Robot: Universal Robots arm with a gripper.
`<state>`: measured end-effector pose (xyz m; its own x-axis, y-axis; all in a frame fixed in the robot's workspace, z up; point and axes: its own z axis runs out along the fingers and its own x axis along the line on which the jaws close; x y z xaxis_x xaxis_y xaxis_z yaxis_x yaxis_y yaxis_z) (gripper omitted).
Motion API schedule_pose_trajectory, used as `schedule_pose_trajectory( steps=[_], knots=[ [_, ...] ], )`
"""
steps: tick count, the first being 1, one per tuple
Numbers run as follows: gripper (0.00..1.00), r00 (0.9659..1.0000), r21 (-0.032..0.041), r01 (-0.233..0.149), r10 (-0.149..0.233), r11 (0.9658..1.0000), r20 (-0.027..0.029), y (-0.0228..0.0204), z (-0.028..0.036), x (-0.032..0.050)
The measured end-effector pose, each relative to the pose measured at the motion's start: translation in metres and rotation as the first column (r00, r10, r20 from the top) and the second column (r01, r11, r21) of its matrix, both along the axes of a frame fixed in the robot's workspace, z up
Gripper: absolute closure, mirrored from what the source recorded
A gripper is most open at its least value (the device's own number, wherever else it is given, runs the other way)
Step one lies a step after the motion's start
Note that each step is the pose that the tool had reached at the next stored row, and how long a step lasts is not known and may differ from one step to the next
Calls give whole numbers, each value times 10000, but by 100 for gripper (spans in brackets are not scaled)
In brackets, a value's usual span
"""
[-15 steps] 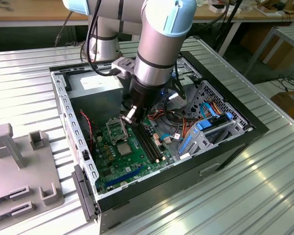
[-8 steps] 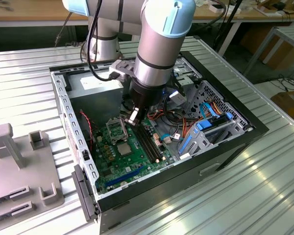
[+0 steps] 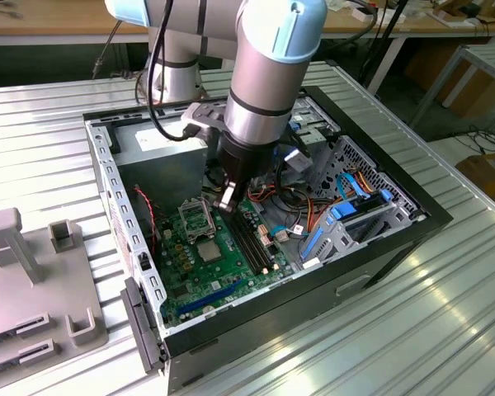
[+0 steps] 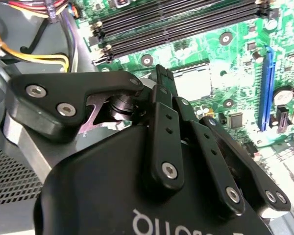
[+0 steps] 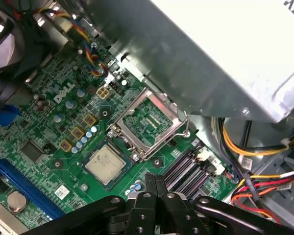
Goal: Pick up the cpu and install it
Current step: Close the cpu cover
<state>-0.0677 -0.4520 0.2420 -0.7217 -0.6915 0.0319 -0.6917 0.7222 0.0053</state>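
Observation:
The cpu (image 5: 104, 163) is a small grey square lying flat in its seat on the green motherboard (image 5: 49, 147); it also shows in the second wrist view as a pale square, the cpu (image 4: 195, 84), and in the exterior view as the cpu (image 3: 208, 250). Beside it the shiny hinged socket frame (image 5: 148, 122) stands flipped open. My gripper (image 5: 154, 180) hovers just above the board near the cpu, between it and the long black memory slots (image 5: 183, 171). Its fingertips (image 4: 161, 78) are pressed together with nothing between them. In the exterior view my gripper (image 3: 228, 200) hangs inside the open case.
The open computer case (image 3: 396, 239) walls in the board. Coloured cable bundles (image 5: 264, 161) and a grey metal box (image 5: 225, 58) crowd one side of the socket. A blue expansion slot (image 4: 267, 88) lies on the board. Grey fixtures (image 3: 33, 272) stand on the table at the exterior view's left.

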Motion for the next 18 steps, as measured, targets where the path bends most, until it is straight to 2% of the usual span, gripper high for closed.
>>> schedule_pose_trajectory(
  steps=[4, 8, 12, 14, 16, 18],
  knots=[
    [89, 10000, 1, -59, 59, 10000, 0, 80, -4, 10],
    [89, 9997, 1, -232, 232, 9997, 0, 107, -5, 23],
    [89, 9971, 1, -758, 758, 9971, 0, 110, -6, 28],
    [89, 9937, 1, -1119, 1119, 9937, 0, 110, -7, 29],
    [89, 9839, 2, -1786, 1786, 9839, 0, 110, -10, 29],
    [89, 9781, 3, -2083, 2083, 9781, 1, 113, -14, 31]
  ],
)
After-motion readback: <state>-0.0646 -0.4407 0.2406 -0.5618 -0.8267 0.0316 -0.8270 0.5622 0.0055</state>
